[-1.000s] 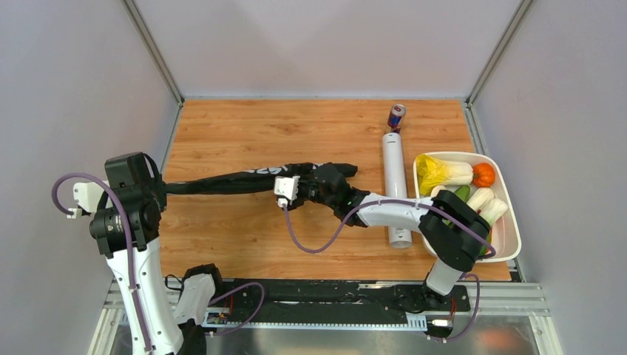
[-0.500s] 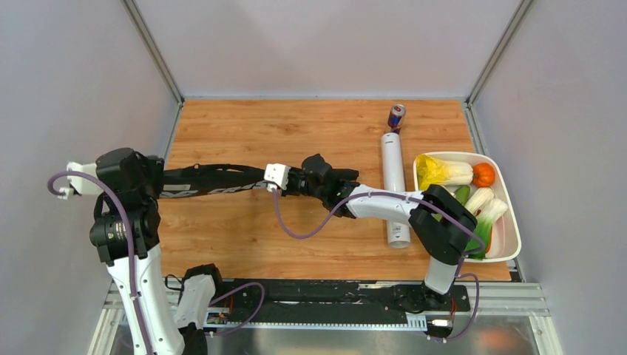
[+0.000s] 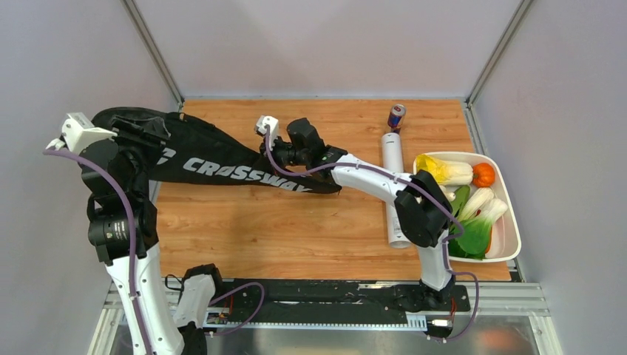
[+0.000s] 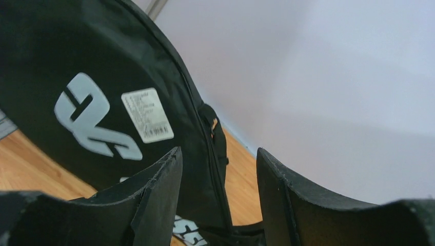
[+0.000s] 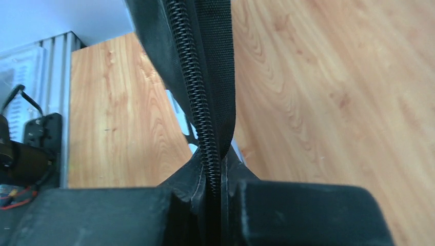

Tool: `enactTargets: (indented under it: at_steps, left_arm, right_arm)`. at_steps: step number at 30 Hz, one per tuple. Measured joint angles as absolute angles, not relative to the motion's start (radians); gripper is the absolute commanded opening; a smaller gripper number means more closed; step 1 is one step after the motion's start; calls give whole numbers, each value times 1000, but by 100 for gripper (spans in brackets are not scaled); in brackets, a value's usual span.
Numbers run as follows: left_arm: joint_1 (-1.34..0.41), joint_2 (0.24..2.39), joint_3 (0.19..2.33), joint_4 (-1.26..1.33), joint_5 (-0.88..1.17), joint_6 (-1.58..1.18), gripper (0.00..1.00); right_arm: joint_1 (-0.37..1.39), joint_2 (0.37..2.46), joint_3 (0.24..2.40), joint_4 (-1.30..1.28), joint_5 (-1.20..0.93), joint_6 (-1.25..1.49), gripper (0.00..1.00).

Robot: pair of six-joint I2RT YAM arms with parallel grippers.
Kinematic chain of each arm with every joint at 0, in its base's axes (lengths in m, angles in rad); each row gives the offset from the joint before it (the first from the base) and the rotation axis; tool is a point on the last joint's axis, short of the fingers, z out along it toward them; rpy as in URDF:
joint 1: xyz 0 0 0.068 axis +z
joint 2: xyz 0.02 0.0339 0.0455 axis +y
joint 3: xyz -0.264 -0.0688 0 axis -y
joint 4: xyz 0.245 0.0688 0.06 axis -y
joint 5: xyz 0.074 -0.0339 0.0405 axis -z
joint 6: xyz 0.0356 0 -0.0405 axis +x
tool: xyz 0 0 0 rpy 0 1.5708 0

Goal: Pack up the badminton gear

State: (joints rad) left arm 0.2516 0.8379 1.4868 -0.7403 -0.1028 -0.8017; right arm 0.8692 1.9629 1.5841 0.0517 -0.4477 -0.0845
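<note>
The long black "CROSSWAY" racket bag [image 3: 222,159] stretches from the far left corner toward the table's middle, its printed side facing up. My right gripper [image 3: 287,153] is shut on the bag's zipper edge [image 5: 205,102], which runs straight down between its pads. My left gripper [image 3: 144,131] sits at the bag's wide end with its jaws open; in the left wrist view the bag [image 4: 102,77] lies beyond the fingers [image 4: 159,195] with nothing pinched. The white tube [image 3: 393,159] lies lengthwise right of centre, partly under the right arm. Rackets and shuttlecocks are out of view.
A small red-and-blue can [image 3: 396,116] stands just behind the tube's far end. A white tray [image 3: 512,229] holding vegetables and an orange fruit sits at the right edge. Grey walls close in on three sides.
The left gripper opened and let go of the bag. The right gripper shut on the bag's zipper edge and moved back and left. The bag turned from edge-on to printed side up.
</note>
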Motion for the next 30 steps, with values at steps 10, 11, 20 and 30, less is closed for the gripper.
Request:
enactTargets:
  at_steps: [10, 11, 20, 30]
  left_arm:
    - [251, 768, 1176, -641, 19, -746, 62]
    - [251, 760, 1141, -638, 27, -741, 62]
    - [251, 662, 888, -616, 71, -718, 61]
    - [251, 635, 806, -603, 74, -657, 64]
  right_arm:
    - [794, 2162, 1668, -14, -580, 321, 0]
    - [786, 2197, 1686, -15, -592, 359, 0]
    - [722, 2403, 1774, 20, -675, 621, 30]
    - [666, 2435, 1828, 38, -674, 585, 100]
